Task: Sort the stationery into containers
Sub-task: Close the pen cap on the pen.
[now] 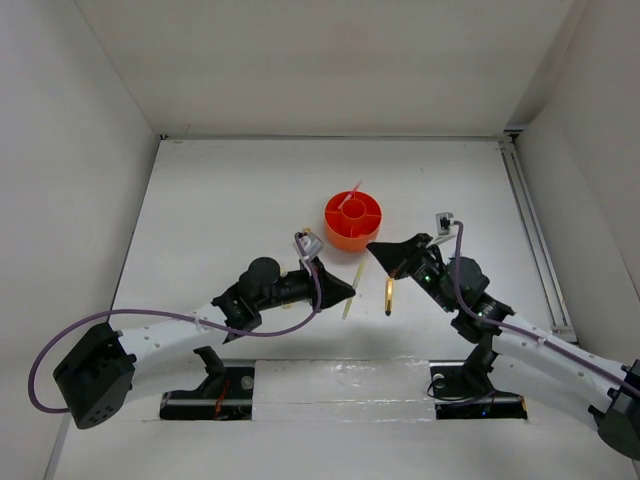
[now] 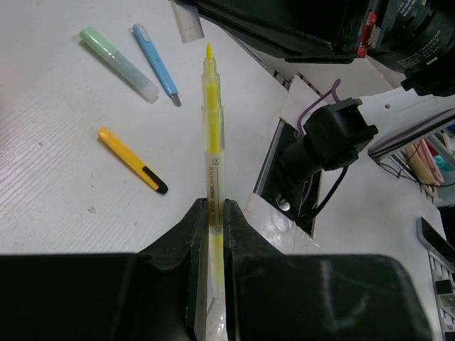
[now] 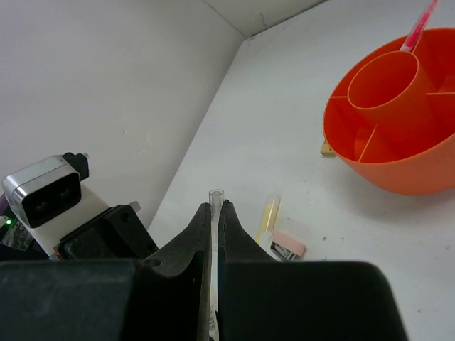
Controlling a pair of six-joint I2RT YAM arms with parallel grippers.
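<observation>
While the left fingers [image 2: 186, 234] clamp a yellow highlighter [image 2: 212, 135] and the right fingers [image 3: 186, 245] pinch a clear tube [image 3: 215, 194], next likely comes delivery into the orange organiser [image 3: 398, 174] beyond them.

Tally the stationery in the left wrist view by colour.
Yellow: 1, the yellow highlighter in the left gripper.
Green: 1, the green marker.
Blue: 1, the blue craft knife.
Orange, black-tipped: 1, the orange utility cutter.
Clear: 1, the clear piece at the top edge, kind unclear.
Total: 5.
</observation>
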